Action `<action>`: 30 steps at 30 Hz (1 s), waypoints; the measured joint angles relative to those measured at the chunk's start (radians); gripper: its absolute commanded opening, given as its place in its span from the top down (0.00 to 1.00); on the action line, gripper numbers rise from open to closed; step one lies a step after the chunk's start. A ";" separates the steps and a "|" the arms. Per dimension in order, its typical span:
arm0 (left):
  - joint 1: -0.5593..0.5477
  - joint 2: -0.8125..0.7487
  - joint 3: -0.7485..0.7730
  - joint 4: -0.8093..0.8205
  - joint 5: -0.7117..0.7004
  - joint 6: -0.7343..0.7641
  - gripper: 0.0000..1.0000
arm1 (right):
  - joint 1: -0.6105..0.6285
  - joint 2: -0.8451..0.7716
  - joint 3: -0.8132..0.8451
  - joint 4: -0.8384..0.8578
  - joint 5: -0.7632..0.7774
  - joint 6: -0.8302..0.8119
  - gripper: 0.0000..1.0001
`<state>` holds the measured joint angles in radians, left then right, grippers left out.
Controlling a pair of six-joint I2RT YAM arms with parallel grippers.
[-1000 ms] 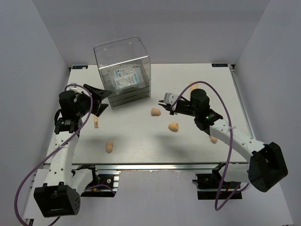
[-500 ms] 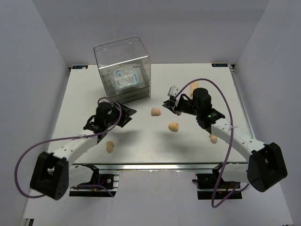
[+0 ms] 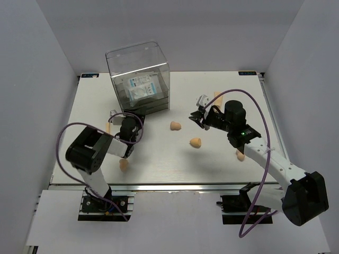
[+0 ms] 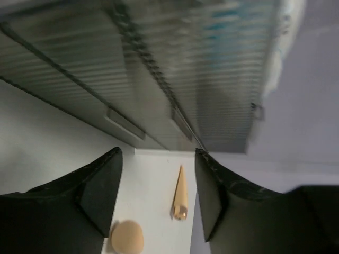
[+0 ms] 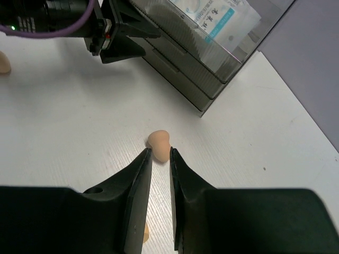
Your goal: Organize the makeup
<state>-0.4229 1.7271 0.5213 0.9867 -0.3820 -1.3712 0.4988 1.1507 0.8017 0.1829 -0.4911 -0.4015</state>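
Makeup lies scattered on the white table (image 3: 222, 174). Peach sponges rest at the middle (image 3: 175, 126), nearer the front (image 3: 195, 142), front left (image 3: 123, 164) and right (image 3: 240, 156). A tan cone tube (image 3: 107, 127) lies left of the clear drawer box (image 3: 139, 79), which holds white-and-blue packets (image 3: 141, 87). My left gripper (image 3: 128, 120) sits low by the box front, open and empty. Its wrist view shows the cone tube (image 4: 180, 193) and a sponge (image 4: 127, 238) past the gripper (image 4: 158, 153). My right gripper (image 3: 197, 115) hovers with its jaws narrowly apart, holding nothing. A sponge (image 5: 159, 143) lies just beyond the gripper (image 5: 160, 151).
A thin tan piece (image 3: 217, 97) lies at the back right of the table. The grey walls close in on three sides. The left arm (image 5: 79, 21) is folded tight next to the drawer box (image 5: 201, 63).
The left arm swung in from the far left and folded up by the box front, its jaws narrowing somewhat. The right gripper drew back to the right and parted slightly.
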 measured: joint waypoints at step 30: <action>-0.023 0.322 0.127 0.376 -0.115 -0.146 1.00 | -0.041 0.053 0.009 -0.109 0.022 -0.039 0.44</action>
<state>-0.4461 2.0491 0.6483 1.3628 -0.4969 -1.5177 0.4576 1.2041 0.8104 0.0742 -0.4694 -0.4400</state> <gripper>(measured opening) 0.149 0.534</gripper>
